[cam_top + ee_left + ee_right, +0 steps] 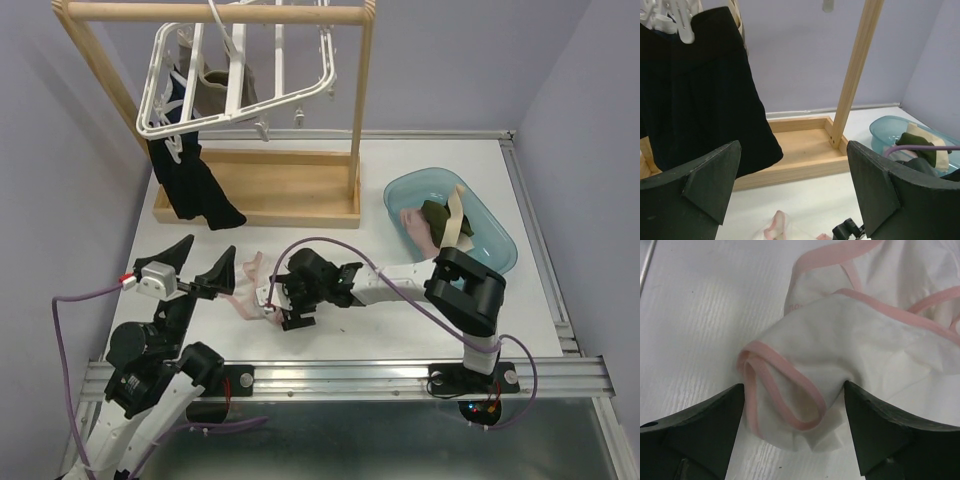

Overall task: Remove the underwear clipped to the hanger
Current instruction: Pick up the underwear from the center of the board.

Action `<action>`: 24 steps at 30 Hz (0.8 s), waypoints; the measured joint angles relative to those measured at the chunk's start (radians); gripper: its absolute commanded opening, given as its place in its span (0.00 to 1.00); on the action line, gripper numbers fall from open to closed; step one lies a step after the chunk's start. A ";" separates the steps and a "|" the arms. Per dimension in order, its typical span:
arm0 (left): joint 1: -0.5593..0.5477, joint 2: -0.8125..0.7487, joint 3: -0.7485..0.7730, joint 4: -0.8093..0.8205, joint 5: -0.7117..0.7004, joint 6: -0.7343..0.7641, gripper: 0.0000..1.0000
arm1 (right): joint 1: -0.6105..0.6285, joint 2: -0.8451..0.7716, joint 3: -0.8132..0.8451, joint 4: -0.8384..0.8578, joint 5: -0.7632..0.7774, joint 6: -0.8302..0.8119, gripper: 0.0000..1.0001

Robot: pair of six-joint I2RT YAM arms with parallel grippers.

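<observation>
- The right gripper (pixel 794 390) is set low over the table (pixel 420 310), jaws spread and not clamped. A bunched fold of the white piece (pixel 855 340), pink-edged, is seen lying on the tabletop between the two fingers.
- From that fold the white piece is spread away from the jaws, up and to the right in the right wrist view. In the top view its length is laid from the right gripper toward the left gripper (pixel 794 147), one finger of which is near it.
- The right arm is judged the nearer for this piece, since the fold lies between its fingers. A straight closing is all the grasp seems to call for.
- The left gripper is held released, jaws wide, with nothing between them.
- Faint pink lettering is made out on the band of the white piece, but it is too small to be read. No other label or brand is seen.
- Further right, the basin (pixel 500 245) is seen holding pink, olive and cream pieces.
- Furthest off, the hanger (pixel 250 110) is hung from the stand (pixel 300 205).
- The black piece (pixel 700 95) is clipped at the hanger's left side and hangs with its long axis upright. It lies ahead of the left jaws, up and to the left, so the left arm is judged nearer to it.
- A grey piece (pixel 222 92) is also seen up in the frame.
</observation>
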 measured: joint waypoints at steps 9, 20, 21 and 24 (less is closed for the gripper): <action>0.000 -0.030 -0.012 0.010 -0.036 -0.006 0.99 | 0.012 0.018 0.003 -0.009 0.085 0.045 0.01; 0.000 -0.030 -0.015 0.006 -0.047 -0.014 0.99 | -0.149 -0.341 0.003 -0.339 0.033 -0.156 0.00; 0.000 -0.030 -0.015 0.006 -0.047 -0.014 0.99 | -0.224 -0.380 0.006 -0.355 0.017 -0.155 0.00; 0.000 -0.030 -0.015 0.005 -0.049 -0.015 0.99 | -0.386 -0.438 0.026 -0.373 0.007 -0.135 0.01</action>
